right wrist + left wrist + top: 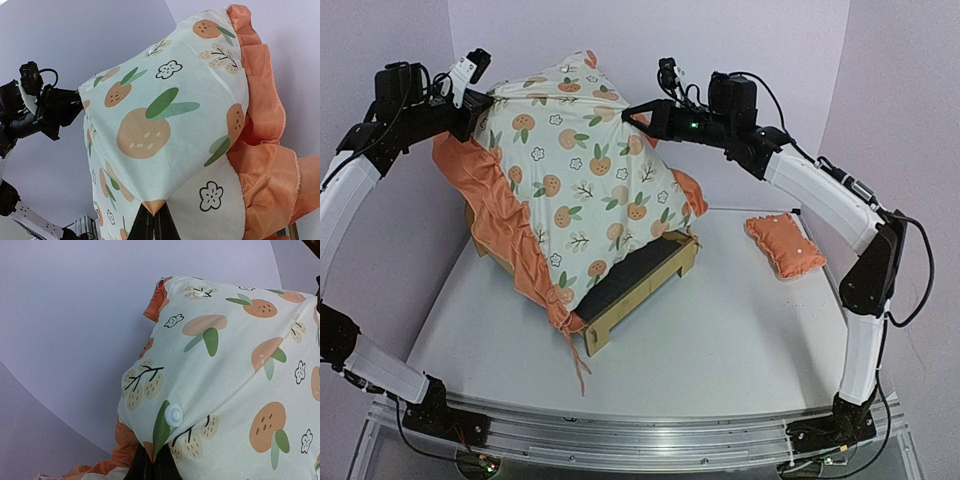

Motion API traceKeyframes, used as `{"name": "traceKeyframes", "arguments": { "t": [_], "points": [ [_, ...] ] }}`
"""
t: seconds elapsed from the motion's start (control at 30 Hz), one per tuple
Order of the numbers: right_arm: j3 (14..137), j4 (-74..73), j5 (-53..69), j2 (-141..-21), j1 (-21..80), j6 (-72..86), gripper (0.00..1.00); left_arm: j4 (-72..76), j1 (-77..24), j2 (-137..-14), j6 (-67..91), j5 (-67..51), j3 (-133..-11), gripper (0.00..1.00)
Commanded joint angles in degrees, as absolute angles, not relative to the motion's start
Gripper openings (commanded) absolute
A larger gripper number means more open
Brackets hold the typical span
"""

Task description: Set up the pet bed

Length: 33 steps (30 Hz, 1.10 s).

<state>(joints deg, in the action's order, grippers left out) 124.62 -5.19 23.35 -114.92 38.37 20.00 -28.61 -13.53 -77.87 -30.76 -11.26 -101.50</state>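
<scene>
Pet bed (642, 283) stands on the table (720, 340), left of centre and set at an angle. It is mostly covered by the orange-print mattress pad (580, 170); only its near-right plywood end and dark base show. At far left, the left gripper (486, 98) is clamped on the pad's upper left edge (a white button (174, 415) sits just above the pinch). The pad hangs raised and stretched between both arms, its orange ruffle (495, 200) trailing down the left side. The right gripper (632, 113) is closed on the pad's upper right edge. Well to the right, a small orange pillow (785, 243) lies on the table, apart from the bed.
</scene>
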Motion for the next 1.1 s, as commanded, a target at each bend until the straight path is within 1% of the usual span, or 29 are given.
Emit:
{"name": "traceKeyframes", "arguments": {
  "t": [0.0,0.17,0.23,0.3,0.53,0.7,0.87,0.9,0.93,1.03,1.07],
  "points": [
    [131.54,-0.53,21.29,-114.41,39.96,19.74,0.00,-26.37,-13.16,-77.09,-33.16,-5.40,-111.70,0.00],
    [135.78,1.04,20.66,-114.79,41.19,17.94,0.00,-27.65,-13.18,-79.18,-34.17,-5.10,-119.96,0.00],
    [134.78,1.13,20.13,-114.41,41.22,17.31,0.00,-29.47,-13.15,-79.50,-33.82,-5.63,-121.03,0.00],
    [131.76,0.96,18.18,-113.48,41.22,16.15,0.00,-30.93,-13.17,-78.88,-31.99,-6.52,-119.50,0.00],
    [124.25,-3.77,12.81,-112.99,41.21,12.84,0.00,-32.89,-13.17,-75.84,-25.29,-9.39,-106.79,0.00],
    [123.45,-4.31,10.57,-117.96,41.13,10.72,0.00,-25.95,-13.03,-75.40,-25.84,-9.94,-94.07,0.00],
    [124.07,-7.34,8.43,-123.64,41.14,10.63,0.00,-19.01,-11.01,-81.21,-25.91,-8.87,-85.23,0.00],
    [123.83,-8.51,7.46,-124.42,41.13,10.52,0.02,-17.55,-10.30,-82.59,-26.11,-8.52,-84.67,0.00],
    [123.49,-9.62,6.76,-125.01,41.15,10.31,0.07,-16.50,-9.82,-84.41,-26.59,-8.03,-84.04,0.00],
    [122.19,-13.60,3.91,-124.49,40.97,8.73,0.33,-14.54,-9.34,-88.25,-27.56,-7.74,-83.94,0.00],
    [121.68,-14.81,2.74,-123.75,40.84,8.23,0.40,-14.34,-9.37,-89.23,-27.76,-8.08,-84.07,0.00]
  ]
}}
